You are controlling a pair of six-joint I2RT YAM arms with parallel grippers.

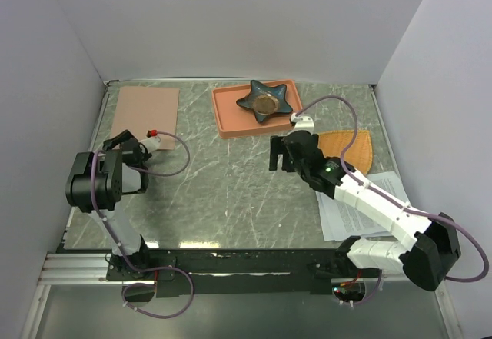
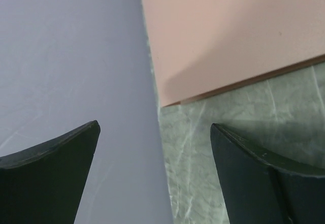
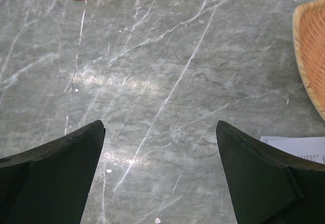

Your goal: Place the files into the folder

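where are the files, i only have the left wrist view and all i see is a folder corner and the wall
Observer: The files lie at the near right of the table, partly under the right arm.
Operator: is the right claw on them
Observer: No. The right claw is open above bare table and holds nothing.
Operator: anything on the folder
Observer: Nothing. The folder lies flat in the far left corner.
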